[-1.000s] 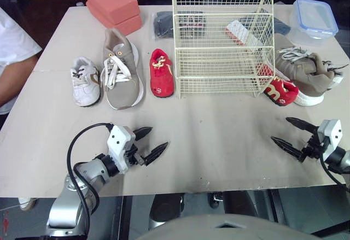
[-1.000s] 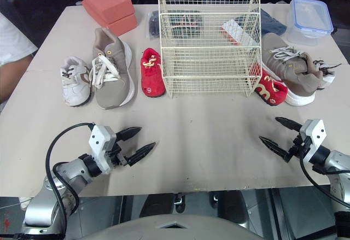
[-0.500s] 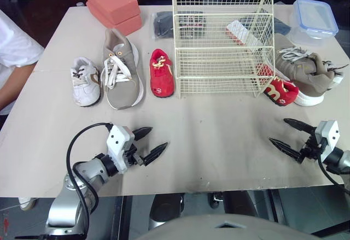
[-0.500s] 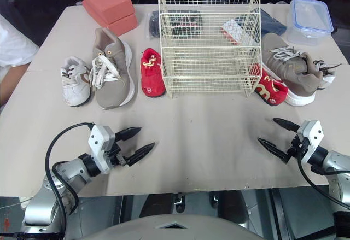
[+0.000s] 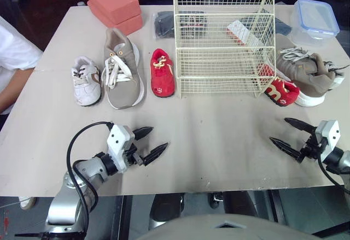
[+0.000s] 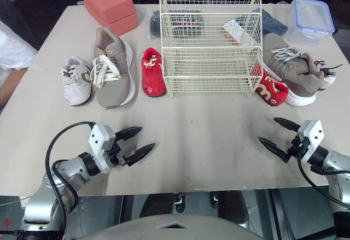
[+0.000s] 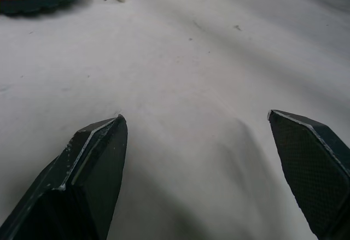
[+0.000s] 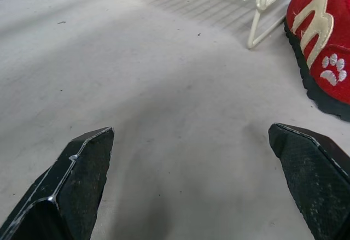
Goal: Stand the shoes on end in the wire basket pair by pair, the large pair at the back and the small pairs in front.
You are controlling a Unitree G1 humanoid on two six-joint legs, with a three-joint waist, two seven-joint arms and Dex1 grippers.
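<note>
A pale tabletop [image 5: 219, 136] is spread before the robot, and a person's white sleeve [image 5: 13, 48] is seen at its edge, far left of the wire basket [image 5: 223, 37]. The cream basket is set upright toward the back middle. Nothing is seen inside it; dark items lying behind it are visible through the mesh. The task is judged not to have been started, since every visible shoe is lying flat outside the basket.

One large grey sneaker [image 5: 123, 70] is placed left of the basket and its mate [image 5: 306, 76] right of it. Two brick-red blocks [image 5: 112, 5] are stacked to the basket's back left. A blue-lidded plastic box [image 5: 316, 17] is set to its back right; its contents cannot be told.

One red child's shoe [image 5: 162, 73] is laid just beside the basket's left wall, and another [image 5: 281, 91] at its front right corner. A white child's shoe [image 5: 86, 80] is found farther left; its mate cannot be made out for certain.

The left gripper [image 5: 159, 136] and right gripper [image 5: 278, 129] are held spread and empty, well in front of the basket.
</note>
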